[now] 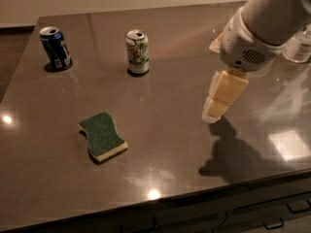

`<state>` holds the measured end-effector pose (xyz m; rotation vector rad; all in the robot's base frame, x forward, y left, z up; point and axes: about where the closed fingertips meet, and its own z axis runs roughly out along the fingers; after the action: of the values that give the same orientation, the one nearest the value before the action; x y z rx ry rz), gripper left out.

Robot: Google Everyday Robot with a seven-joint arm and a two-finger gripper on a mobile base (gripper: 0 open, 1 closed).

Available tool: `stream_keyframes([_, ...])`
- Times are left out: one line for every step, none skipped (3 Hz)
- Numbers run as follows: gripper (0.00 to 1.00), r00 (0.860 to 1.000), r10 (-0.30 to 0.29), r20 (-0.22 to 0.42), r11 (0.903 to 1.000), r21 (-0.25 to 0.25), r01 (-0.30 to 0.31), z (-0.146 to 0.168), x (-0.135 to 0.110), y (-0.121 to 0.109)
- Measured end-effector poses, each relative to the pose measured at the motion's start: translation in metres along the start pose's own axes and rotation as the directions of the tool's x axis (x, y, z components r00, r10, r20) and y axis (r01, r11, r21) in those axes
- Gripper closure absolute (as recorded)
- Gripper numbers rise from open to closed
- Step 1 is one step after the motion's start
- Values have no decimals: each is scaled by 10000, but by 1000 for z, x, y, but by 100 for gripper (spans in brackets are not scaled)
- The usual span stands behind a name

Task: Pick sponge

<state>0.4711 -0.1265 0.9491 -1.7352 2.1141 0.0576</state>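
Tabletop (165, 149): gripper (213, 113) slants down, apart from sponge (103, 136).

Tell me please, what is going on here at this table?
A robot arm reaches over a dark table. Its gripper hangs right of the sponge in the picture, apart from it. The sponge lies flat, green side up, not yet picked up. A blue can and a white can stand farther back.
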Motion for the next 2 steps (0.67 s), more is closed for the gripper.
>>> stream_keyframes([0,9959,-347,837,9990,-240,368,27,-40,5])
stream_keyframes([0,9854,-752,1528,9950,-541,844,51,-73,15])
